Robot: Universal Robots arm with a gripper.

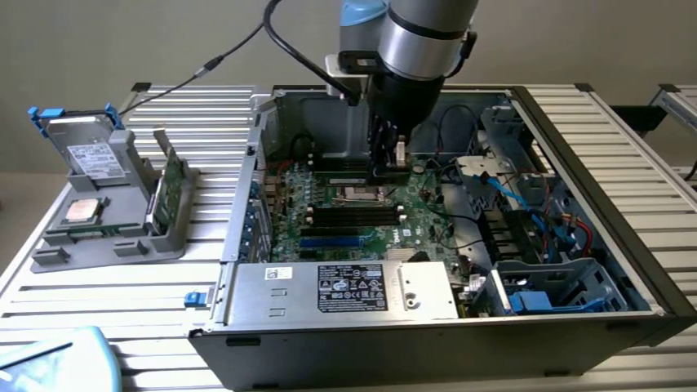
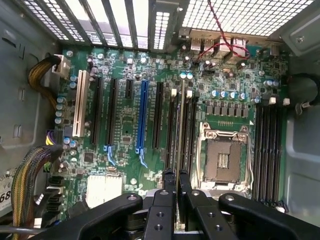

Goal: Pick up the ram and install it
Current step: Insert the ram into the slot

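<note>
Black pincer [image 2: 176, 176] clamped on the ram [image 2: 178, 132], a thin dark-green stick seen edge-on, upright at long black memory slots [image 2: 190, 135] beside the square silver processor socket [image 2: 222, 157]. Green motherboard [image 2: 125, 115] lies flat inside an open grey metal case [image 1: 610, 269], walls close around, on the ribbed metal desk [image 1: 109, 286].

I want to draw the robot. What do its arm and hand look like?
The arm is a thick silver tube with a light blue cap. A black cable runs from it. Its hand has black fingers with small round holes.
</note>
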